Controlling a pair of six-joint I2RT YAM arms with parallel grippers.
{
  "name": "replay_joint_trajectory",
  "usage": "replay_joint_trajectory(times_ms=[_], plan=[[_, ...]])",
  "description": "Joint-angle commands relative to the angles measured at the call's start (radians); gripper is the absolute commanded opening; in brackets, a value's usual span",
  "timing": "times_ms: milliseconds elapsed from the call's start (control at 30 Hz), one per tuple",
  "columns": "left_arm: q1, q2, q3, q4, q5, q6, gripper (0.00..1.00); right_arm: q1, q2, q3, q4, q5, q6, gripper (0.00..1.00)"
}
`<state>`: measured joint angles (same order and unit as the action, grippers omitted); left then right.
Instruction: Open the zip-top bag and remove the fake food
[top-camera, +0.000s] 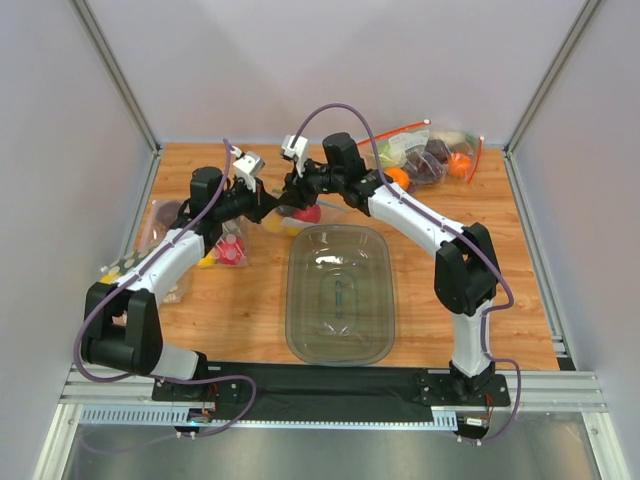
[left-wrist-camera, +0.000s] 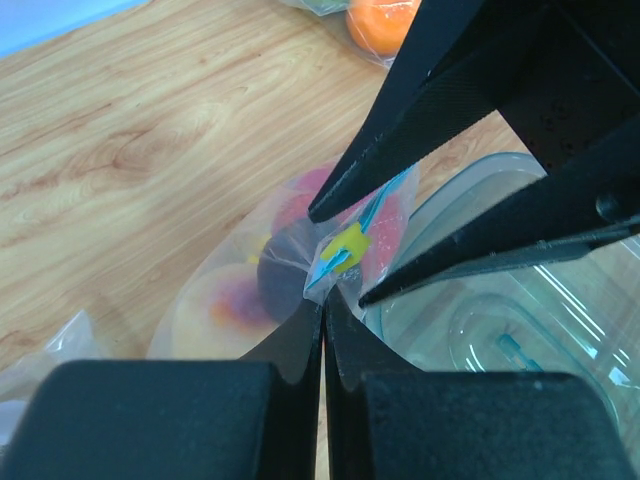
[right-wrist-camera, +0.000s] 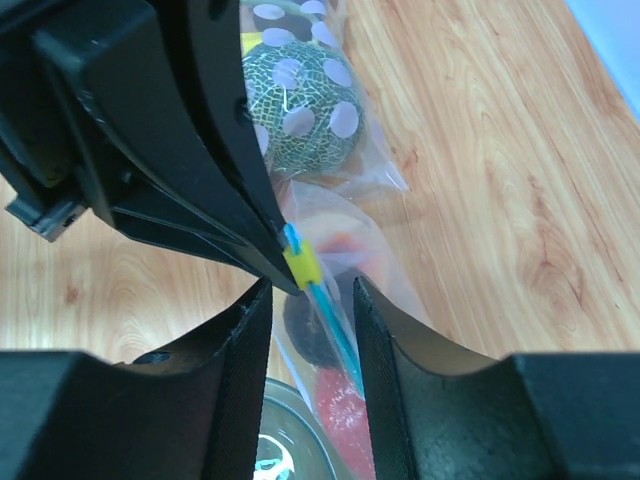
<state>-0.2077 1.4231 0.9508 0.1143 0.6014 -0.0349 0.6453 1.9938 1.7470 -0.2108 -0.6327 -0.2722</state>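
No legible text, label, brand, number or sign on any surface in view

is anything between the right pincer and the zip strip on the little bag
Nothing visible does. The right pincer is open, and the blue zip strip of the zip-top bag runs between its fingers. The left pincer, shut on the strip at the yellow tab, sits close beside but not between.

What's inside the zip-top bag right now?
Through the zip-top bag's clear plastic: a dark plum, an orange-yellow peach and a red apple. A yellow sliver may be the lemon, mostly covered by the plum.
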Motion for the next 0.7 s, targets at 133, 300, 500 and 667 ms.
replay_joint_trajectory(times_ms=[133, 300, 500, 667], plan=[[0.004, -0.036, 0.023, -0.024, 0.029, 0.058, 0.00, -0.001, -0.036, 0.002, 0.086, 0.047, -0.051, 0.36], [0.004, -0.035, 0.028, -0.036, 0.029, 0.064, 0.00, 0.002, -0.035, 0.012, 0.097, 0.047, -0.053, 0.36], [0.004, -0.026, 0.037, -0.053, 0.032, 0.073, 0.00, 0.017, -0.026, 0.034, 0.073, 0.031, -0.062, 0.35], [0.005, -0.021, 0.042, -0.054, 0.037, 0.073, 0.00, 0.030, -0.023, 0.039, 0.059, 0.015, -0.070, 0.33]])
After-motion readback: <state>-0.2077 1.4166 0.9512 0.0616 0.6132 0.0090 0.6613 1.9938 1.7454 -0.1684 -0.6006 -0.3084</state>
